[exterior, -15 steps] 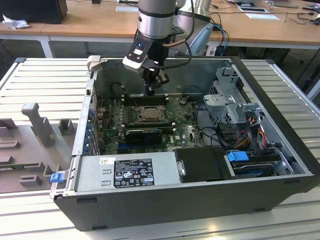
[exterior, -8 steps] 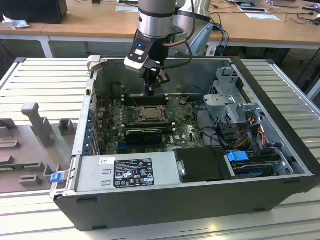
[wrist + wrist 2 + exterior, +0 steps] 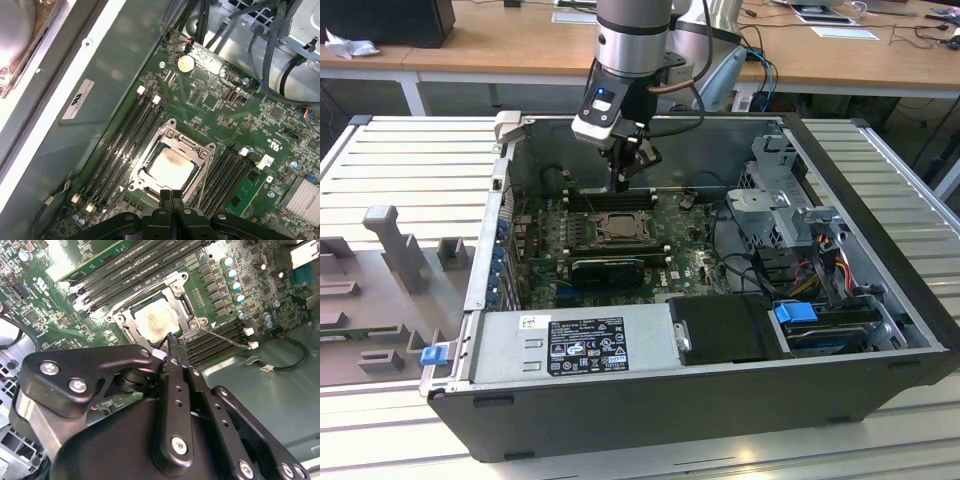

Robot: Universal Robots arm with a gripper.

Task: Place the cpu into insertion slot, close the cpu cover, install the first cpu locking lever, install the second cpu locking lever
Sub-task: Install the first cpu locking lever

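Cpu (image 3: 172, 167) placement looks done: the pale square chip lies flat in the insertion slot (image 3: 147, 159), near the middle of the green circuit board (image 3: 215, 100) and between the two banks of long black memory slots (image 3: 125, 135). The board lies on the floor of the open computer case (image 3: 670, 400).

The cpu cover (image 3: 186, 141) is down as well. In both wrist views its silver frame lies flat around the chip, and the metal top shows through the cut-out.

The levers seem to be what is left. In the second wrist view a thin metal locking lever (image 3: 225, 337) runs out from a corner of the cover and slants across the nearer memory bank, which I judge to be unlatched. I cannot make out the other lever well enough to say whether it is latched.

The gripper (image 3: 171, 194) hangs low over the board at the socket's edge. Its two black fingers are pressed together and nothing is visible between them. In the second wrist view the tip (image 3: 172, 342) is just beside the cover's rim, but I cannot tell whether it touches the rim or the lever. In the exterior view the gripper (image 3: 625, 180) is above the board's far edge.
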